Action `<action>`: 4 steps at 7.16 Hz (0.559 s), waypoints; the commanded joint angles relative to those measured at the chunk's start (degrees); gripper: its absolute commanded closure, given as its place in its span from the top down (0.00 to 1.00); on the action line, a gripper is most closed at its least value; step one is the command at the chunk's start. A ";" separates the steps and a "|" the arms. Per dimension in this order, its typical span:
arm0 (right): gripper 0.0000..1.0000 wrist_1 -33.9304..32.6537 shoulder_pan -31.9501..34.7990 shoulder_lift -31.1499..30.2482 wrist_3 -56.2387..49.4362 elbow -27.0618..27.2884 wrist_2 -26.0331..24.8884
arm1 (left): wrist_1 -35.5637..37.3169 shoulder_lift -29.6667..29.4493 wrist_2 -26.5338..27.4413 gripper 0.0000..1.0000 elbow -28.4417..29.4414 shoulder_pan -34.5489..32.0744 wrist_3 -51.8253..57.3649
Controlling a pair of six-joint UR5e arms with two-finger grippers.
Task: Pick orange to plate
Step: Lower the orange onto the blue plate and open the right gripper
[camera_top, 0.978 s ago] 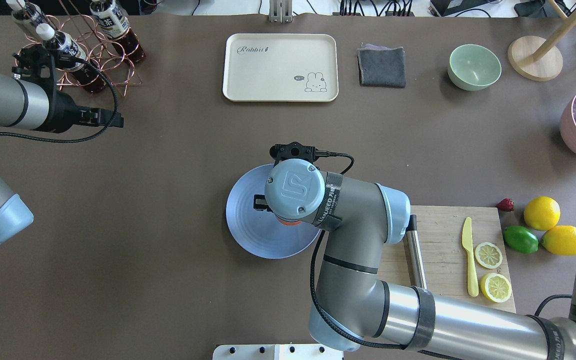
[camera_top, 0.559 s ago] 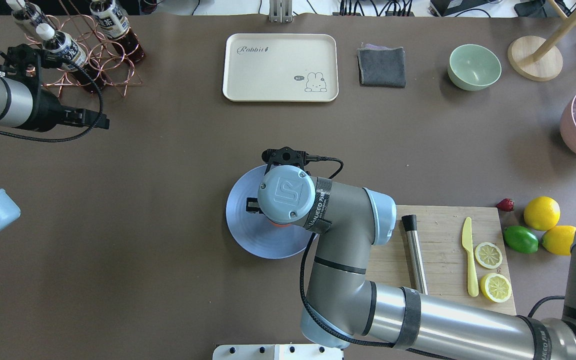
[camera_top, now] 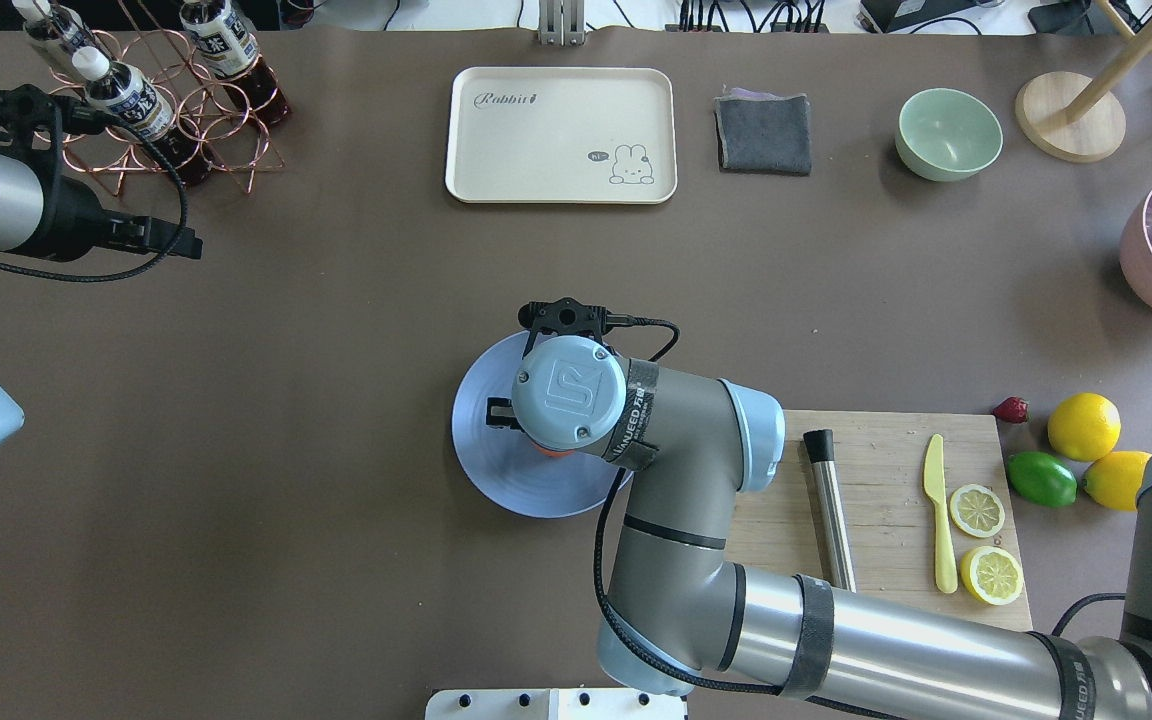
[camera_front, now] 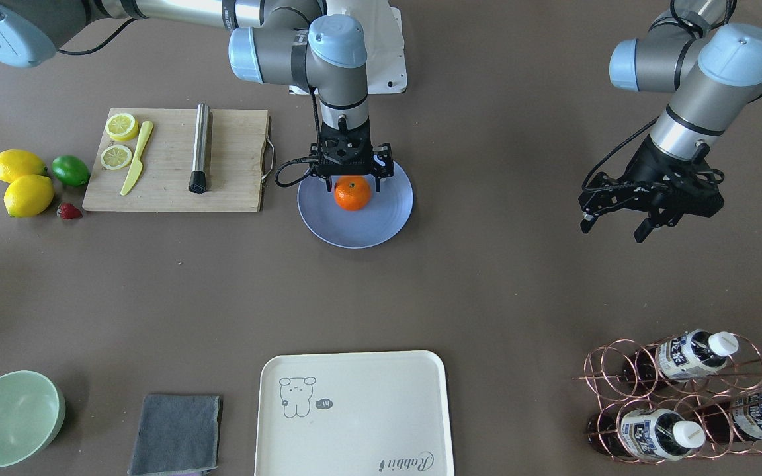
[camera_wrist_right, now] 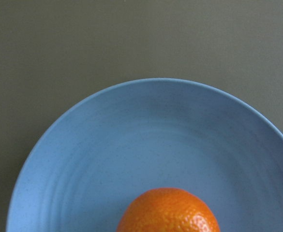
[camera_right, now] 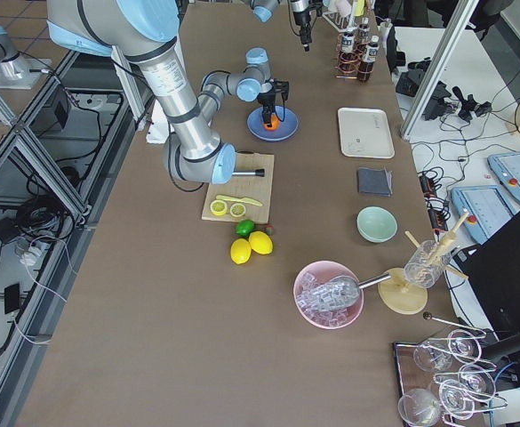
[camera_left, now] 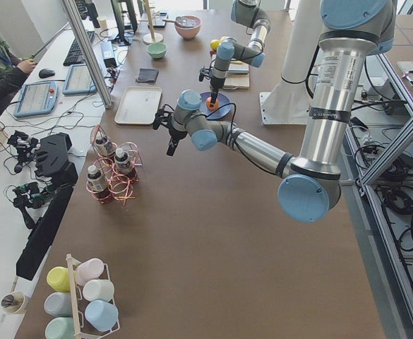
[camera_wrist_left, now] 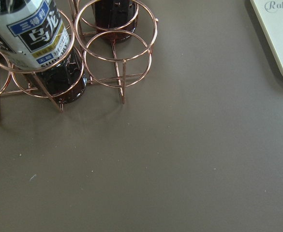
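The orange (camera_front: 352, 193) is over the middle of the blue-grey plate (camera_front: 381, 218), on its surface. My right gripper (camera_front: 352, 185) points straight down and is opening around the orange, one finger on each side. From overhead the right wrist hides the fingers; only a sliver of the orange (camera_top: 556, 451) shows over the plate (camera_top: 486, 460). In the right wrist view the orange (camera_wrist_right: 168, 212) sits at the bottom edge on the plate (camera_wrist_right: 131, 145). My left gripper (camera_front: 612, 228) hangs open and empty, far off near the bottle rack.
A wooden cutting board (camera_front: 235, 165) with lemon slices, a yellow knife and a steel rod lies beside the plate. Two lemons (camera_front: 20, 182), a lime (camera_front: 70, 170) and a strawberry lie beyond it. A cream tray (camera_front: 354, 410), grey cloth, green bowl (camera_front: 10, 416) and copper bottle rack (camera_front: 678, 390) stand opposite.
My right arm has shifted left and lower over the plate with its gripper opening wider around the orange. The left arm has drawn back to the left, towards the bottle rack.
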 commanded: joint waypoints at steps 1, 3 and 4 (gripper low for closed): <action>1.00 -7.54 2.51 1.01 0.13 5.21 2.56 | 0.15 2.53 -3.61 0.98 -0.96 -2.01 3.13; 1.00 -16.16 7.94 -0.82 -3.27 13.12 7.74 | 0.33 9.54 -7.68 0.98 -0.97 -9.29 19.08; 1.00 -16.81 12.58 -4.14 -6.95 16.72 11.24 | 0.50 12.54 -7.69 0.98 -0.71 -12.80 25.94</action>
